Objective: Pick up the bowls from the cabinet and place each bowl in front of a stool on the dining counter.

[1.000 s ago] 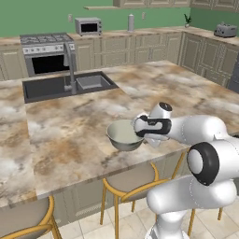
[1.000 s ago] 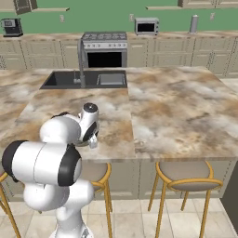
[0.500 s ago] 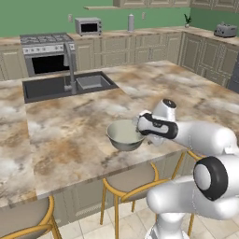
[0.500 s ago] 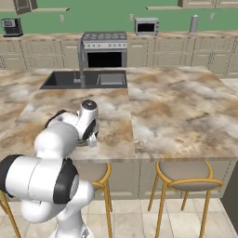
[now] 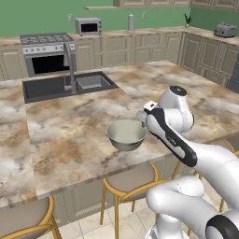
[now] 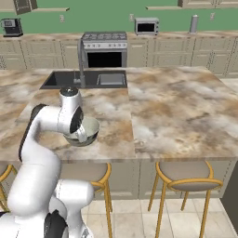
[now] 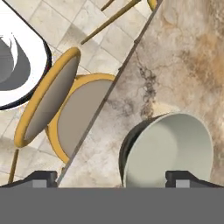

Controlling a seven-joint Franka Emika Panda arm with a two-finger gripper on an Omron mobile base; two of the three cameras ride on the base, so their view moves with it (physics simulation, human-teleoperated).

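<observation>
Near the dining counter's (image 5: 70,135) front edge, a bowl (image 5: 126,135) is sitting above a stool (image 5: 133,177). Beside its rim, the gripper (image 7: 111,177) is hovering with fingers spread, pinching nothing

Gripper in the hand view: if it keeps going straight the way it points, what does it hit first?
Probably the bowl, whose rim sits between the fingertips of the gripper, then the dining counter under it; depth is unclear.

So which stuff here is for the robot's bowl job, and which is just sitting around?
For the job:
- bowl, resting near the dining counter edge
- stool right below it
- gripper at the bowl's rim

Just sitting around:
- sink and tap
- stove
- microwave
- toaster
</observation>
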